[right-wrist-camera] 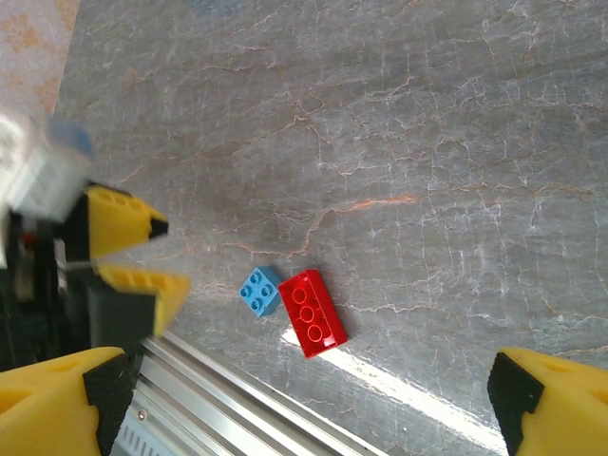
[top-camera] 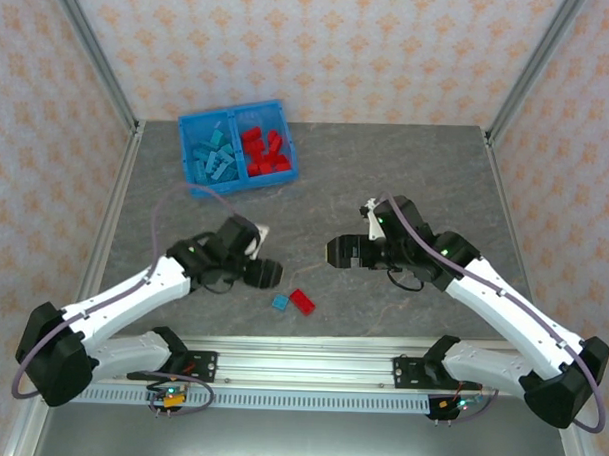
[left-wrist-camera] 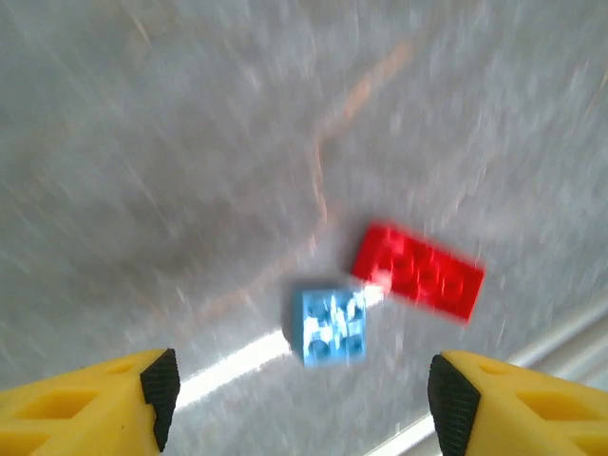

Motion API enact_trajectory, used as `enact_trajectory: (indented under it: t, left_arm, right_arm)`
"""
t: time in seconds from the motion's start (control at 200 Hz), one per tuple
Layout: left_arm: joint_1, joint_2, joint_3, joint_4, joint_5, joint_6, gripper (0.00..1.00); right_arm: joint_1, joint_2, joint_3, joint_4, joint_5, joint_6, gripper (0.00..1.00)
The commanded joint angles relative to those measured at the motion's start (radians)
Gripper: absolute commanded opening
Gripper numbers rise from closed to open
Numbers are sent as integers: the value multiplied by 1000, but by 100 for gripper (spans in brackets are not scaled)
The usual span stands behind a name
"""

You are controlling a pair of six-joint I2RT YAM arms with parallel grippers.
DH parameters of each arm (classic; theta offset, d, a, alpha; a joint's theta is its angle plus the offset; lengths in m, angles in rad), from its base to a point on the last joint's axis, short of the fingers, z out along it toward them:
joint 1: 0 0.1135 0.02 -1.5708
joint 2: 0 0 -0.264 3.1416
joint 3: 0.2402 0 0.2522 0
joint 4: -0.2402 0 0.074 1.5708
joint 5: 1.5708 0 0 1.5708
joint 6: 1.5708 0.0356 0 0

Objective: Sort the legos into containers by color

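Since both pairs of jaws stand apart with nothing between them, neither arm is carrying a brick.

- **Left gripper** (left-wrist-camera: pixel 302 404): yellow fingers spread wide and empty, low over the table (top-camera: pixel 407 172). The gap faces the light blue brick (left-wrist-camera: pixel 329 327), which lies just ahead and a little to the right. Judged purpose: lining up for a pick. The wrist view is blurred.
- **Right gripper** (right-wrist-camera: pixel 306 394): fingers wide apart and empty, held higher and farther back, facing the same two pieces from the opposite side. Judged purpose: placed either to take the red brick (right-wrist-camera: pixel 313 313) or to stay clear of the other arm.
- **Light blue brick**: small, studs up, near the front rail (top-camera: pixel 310 363). Whether it touches the red brick's corner or lies just beside it cannot be told.
- **Red brick**: longer, flat, studs down, on the blue one's right in the top view.
- **Bin** (top-camera: pixel 185 149): at the far left of the table, well apart from both grippers.
  - Its left compartment holds light blue bricks (top-camera: pixel 215 153) and its right compartment holds red bricks (top-camera: pixel 265 152), so each loose piece has a matching side.
  - Judged progress: nearly done, as these two are the only loose pieces on the table.
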Motion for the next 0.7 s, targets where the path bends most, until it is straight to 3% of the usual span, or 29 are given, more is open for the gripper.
enact_trajectory:
  t: [0.0,0.521,0.696]
  left_arm:
    - [-78,-5,-15,-21,-57,-53,81]
    - [-206,334,40,104,-130,-19,83]
    - [-207,383,46,122,-171,-24,70]
  right_arm:
    - [-1,-13,-3,27,30,-7,98]
    - [-1,-49,-5,-8,64,1,98]
    - [-1,-46,0,-10,63,0,98]
